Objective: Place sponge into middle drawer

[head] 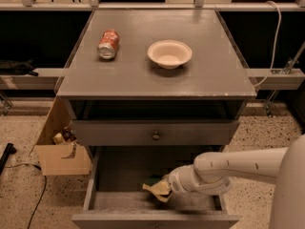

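Down in the open middle drawer (119, 202), the gripper (164, 189) hangs low over the floor, clamped on the sponge (154, 188). It's inside but not let go, so release and retreat remain, I'd say. Above, the knobbed drawer front (155, 133) sits shut; bowl (169, 54) and soda can (108, 44) rest on top

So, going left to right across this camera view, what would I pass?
Cardboard box on the floor → soda can → bowl → white cable. The gripper, holding the sponge in the open middle drawer, lines up under the bowl, so those are left out.
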`<state>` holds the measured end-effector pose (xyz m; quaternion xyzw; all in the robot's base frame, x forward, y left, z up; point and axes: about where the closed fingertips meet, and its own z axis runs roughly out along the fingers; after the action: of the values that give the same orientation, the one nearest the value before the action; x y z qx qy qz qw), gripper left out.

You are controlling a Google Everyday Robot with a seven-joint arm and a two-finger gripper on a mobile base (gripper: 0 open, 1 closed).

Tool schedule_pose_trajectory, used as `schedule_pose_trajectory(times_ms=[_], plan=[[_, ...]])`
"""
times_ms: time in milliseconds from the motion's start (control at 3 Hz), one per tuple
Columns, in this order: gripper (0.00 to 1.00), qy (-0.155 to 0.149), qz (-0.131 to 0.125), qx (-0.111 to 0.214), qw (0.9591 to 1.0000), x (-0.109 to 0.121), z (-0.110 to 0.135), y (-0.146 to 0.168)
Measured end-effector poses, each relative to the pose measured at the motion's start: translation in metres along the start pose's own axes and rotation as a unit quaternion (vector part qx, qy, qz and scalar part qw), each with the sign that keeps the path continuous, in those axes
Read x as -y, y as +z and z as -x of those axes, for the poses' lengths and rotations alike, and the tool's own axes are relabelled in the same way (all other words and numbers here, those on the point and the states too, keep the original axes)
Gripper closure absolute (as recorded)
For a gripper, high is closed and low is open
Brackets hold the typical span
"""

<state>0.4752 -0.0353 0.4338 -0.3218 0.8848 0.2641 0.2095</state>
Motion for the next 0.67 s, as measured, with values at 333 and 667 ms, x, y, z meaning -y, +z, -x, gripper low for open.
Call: schedule_pose_trajectory(times_ms=[333,667], plan=[[1.00,-0.006,-0.005,-0.006,1.0000,0.002,0.006,0.006],[1.00,-0.002,-0.019,-0.017,0.9997,0.021,0.009,0.026]])
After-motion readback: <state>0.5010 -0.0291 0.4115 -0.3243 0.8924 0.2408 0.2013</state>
